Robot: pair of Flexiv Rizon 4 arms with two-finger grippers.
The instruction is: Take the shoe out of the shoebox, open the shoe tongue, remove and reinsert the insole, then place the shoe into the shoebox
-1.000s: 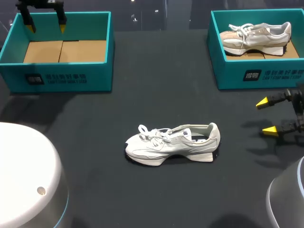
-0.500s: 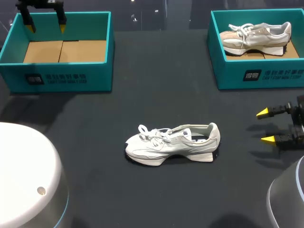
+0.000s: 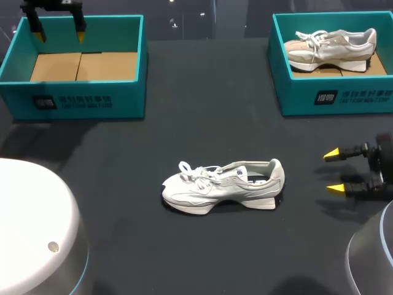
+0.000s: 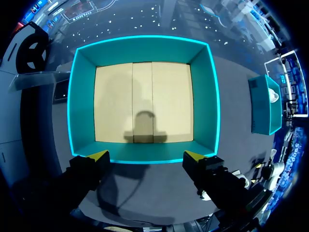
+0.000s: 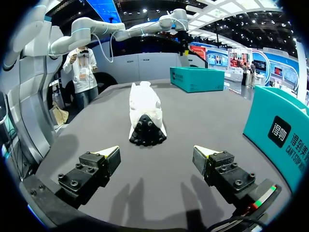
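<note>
Dark, matte table (image 3: 202,123) top

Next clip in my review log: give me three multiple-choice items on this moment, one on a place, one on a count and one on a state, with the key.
1. Where is the white shoe?
A. inside a teal box
B. held up by a pincer
C. on the table

2. How many shoes are in view?
A. one
B. two
C. three

3. In what state is the right pincer?
A. open, holding nothing
B. shut on the shoe's heel
C. shut on a lace

Key:
1 C: it stands on its sole on the dark tabletop, apart from the right pincer.
2 B: there is the white one, plus a beige shoe lying in the right shoebox.
3 A: its yellow tips stand apart, short of the heel, with only bare table between them.
</note>
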